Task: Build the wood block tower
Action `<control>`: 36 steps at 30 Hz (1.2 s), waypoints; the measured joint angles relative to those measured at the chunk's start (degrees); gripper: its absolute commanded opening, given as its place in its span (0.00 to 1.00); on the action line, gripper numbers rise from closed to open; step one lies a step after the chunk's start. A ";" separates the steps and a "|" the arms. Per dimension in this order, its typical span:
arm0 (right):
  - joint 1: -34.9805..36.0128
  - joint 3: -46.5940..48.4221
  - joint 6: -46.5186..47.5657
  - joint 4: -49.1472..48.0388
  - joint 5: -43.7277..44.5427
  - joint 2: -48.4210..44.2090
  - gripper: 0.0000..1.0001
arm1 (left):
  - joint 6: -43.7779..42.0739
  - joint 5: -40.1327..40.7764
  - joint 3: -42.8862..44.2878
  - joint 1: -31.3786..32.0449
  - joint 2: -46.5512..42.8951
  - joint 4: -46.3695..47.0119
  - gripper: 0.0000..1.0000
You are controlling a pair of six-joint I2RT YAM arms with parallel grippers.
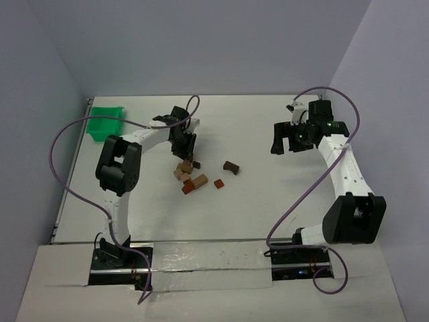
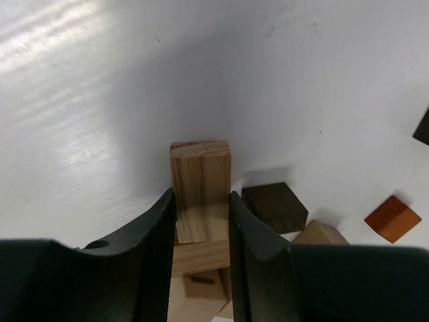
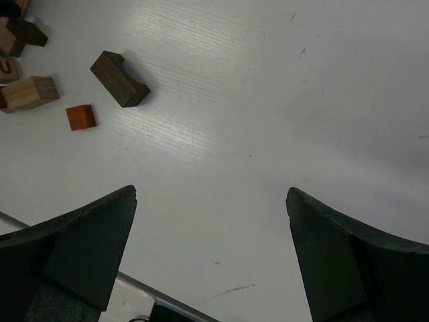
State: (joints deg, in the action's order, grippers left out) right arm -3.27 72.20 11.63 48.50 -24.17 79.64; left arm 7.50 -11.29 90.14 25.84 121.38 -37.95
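Observation:
My left gripper [image 1: 182, 146] is shut on a tan wood block [image 2: 200, 178], which stands upright between the jaws in the left wrist view. Directly beneath it lie more tan blocks [image 2: 198, 258]; I cannot tell whether the held block touches them. The wood block tower shows only as a low cluster of blocks [image 1: 188, 177] under this gripper. A dark brown cube [image 2: 273, 206] and a reddish-brown cube [image 2: 392, 219] sit to the right. My right gripper [image 1: 285, 141] hangs open and empty [image 3: 211, 201] over bare table, far right of the blocks.
A dark brown notched block [image 1: 231, 167] and a reddish cube [image 1: 218, 182] lie apart, right of the cluster; the right wrist view shows both, the notched block [image 3: 119, 78] and the cube [image 3: 80, 117]. A green bin [image 1: 106, 123] stands at the back left by the table edge.

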 measured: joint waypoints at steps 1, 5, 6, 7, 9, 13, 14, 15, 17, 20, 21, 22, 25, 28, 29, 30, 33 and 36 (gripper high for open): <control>0.00 -0.16 -0.01 -0.03 0.10 -0.12 1.00 | 0.06 -0.35 -1.58 0.06 -0.93 0.37 0.00; -0.11 -0.39 -0.02 0.07 0.57 -0.18 1.00 | -0.46 -1.60 -8.59 1.03 -5.49 1.31 0.00; -0.15 -0.41 -0.02 0.07 0.60 -0.18 1.00 | -0.95 -1.80 -10.08 1.58 -6.59 1.39 0.00; -0.17 -0.43 -0.04 0.07 0.62 -0.18 1.00 | -1.59 -1.77 -11.46 2.15 -7.58 1.45 0.00; -0.20 -0.46 -0.04 0.07 0.60 -0.18 1.00 | -3.40 -1.31 -13.52 4.26 -9.04 1.44 0.00; -0.25 -0.47 -0.10 0.09 0.58 -0.18 1.00 | -7.57 0.51 -13.42 9.95 -9.23 1.52 0.00; -0.26 -0.47 -0.10 0.09 0.58 -0.18 1.00 | -8.27 0.73 -12.75 11.18 -8.79 1.43 0.00; -0.26 -0.47 -0.10 0.09 0.58 -0.18 1.00 | -8.84 0.80 -11.70 12.26 -8.09 1.29 0.00; -0.26 -0.47 -0.08 0.13 0.58 -0.16 1.00 | -9.82 1.12 -9.11 13.65 -6.35 1.45 0.00; -0.26 -0.47 -0.05 0.16 0.58 -0.16 1.00 | -10.90 2.20 -6.06 14.51 -4.27 1.77 0.00; -0.26 -0.47 -0.04 0.16 0.59 -0.16 1.00 | -11.10 2.50 -5.38 14.61 -3.78 1.79 0.00; -0.26 -0.47 -0.03 0.18 0.60 -0.16 1.00 | -11.14 2.82 -4.86 14.63 -3.40 1.77 0.00; -0.26 -0.47 0.00 0.18 0.60 -0.16 1.00 | -10.48 3.66 -3.57 14.35 -2.51 1.60 0.00; -0.26 -0.47 0.00 0.18 0.58 -0.16 1.00 | -7.92 3.67 -2.79 13.15 -1.94 1.57 0.00; -0.26 -0.47 0.00 0.18 0.58 -0.16 1.00 | -6.75 3.59 -2.68 12.33 -1.85 1.57 0.00; -0.26 -0.47 0.00 0.18 0.58 -0.16 1.00 | -5.61 3.55 -2.66 11.25 -1.83 1.57 0.00; -0.28 -0.47 0.00 0.18 0.60 -0.16 1.00 | -2.62 4.37 -2.65 6.88 -1.83 1.57 0.00; -0.29 -0.47 0.00 0.18 0.60 -0.16 1.00 | 0.25 6.14 -2.65 2.16 -1.83 1.56 0.00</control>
State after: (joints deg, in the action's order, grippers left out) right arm -3.56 71.72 11.64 48.69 -23.57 79.48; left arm 7.75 -5.15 87.48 28.00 119.55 -36.39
